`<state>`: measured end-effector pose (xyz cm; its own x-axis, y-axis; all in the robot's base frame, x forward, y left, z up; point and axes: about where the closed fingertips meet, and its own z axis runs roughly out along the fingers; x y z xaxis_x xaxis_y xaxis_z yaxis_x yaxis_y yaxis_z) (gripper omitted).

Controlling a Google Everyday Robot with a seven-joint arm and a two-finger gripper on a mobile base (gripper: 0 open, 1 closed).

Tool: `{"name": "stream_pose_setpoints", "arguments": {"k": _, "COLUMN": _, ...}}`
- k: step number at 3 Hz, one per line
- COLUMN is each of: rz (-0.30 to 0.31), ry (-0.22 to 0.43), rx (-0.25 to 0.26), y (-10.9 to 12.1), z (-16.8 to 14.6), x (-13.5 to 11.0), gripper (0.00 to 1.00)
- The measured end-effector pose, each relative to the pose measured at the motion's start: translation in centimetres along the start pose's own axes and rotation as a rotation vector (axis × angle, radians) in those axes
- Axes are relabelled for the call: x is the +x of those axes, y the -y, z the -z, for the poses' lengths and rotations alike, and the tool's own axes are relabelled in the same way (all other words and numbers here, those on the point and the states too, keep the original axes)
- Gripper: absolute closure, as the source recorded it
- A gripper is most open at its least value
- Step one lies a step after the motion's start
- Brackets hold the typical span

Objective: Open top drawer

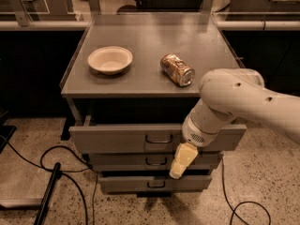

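Note:
The top drawer (112, 138) is the widest grey front of the cabinet, with a small dark wire handle (158, 138) at its centre. It stands pulled out a little from under the cabinet top (140, 36), with a dark gap above it. My gripper (181, 160), cream-coloured at the end of the white arm (229, 102), hangs in front of the drawer fronts, just below and to the right of the handle and not on it.
A cream bowl (110, 60) and a tipped can (177, 69) lie on the cabinet top. Two narrower drawers (122, 160) (126, 183) sit below. Black cables (51, 159) and a dark pole (47, 196) lie on the speckled floor at left.

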<state>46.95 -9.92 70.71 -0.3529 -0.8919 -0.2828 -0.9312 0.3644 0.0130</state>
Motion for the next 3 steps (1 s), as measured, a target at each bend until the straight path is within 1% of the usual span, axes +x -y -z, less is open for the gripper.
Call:
{"name": "stream_pose_setpoints", "arguments": {"k": 1, "rz": 0.002, "ry": 0.0, "rx": -0.002, "y": 0.0, "z": -0.1, "x": -0.1, "gripper": 0.0}}
{"name": "stream_pose_setpoints", "arguments": {"k": 2, "rz": 0.01, "ry": 0.004, "rx": 0.025, "y": 1.0, "z": -0.4, "x": -0.8, "gripper": 0.0}}
{"name": "stream_pose_setpoints", "arguments": {"k": 3, "rz": 0.02, "ry": -0.02, "rx": 0.036, "y": 2.0, "z": -1.8, "x": -1.2, "gripper": 0.0}}
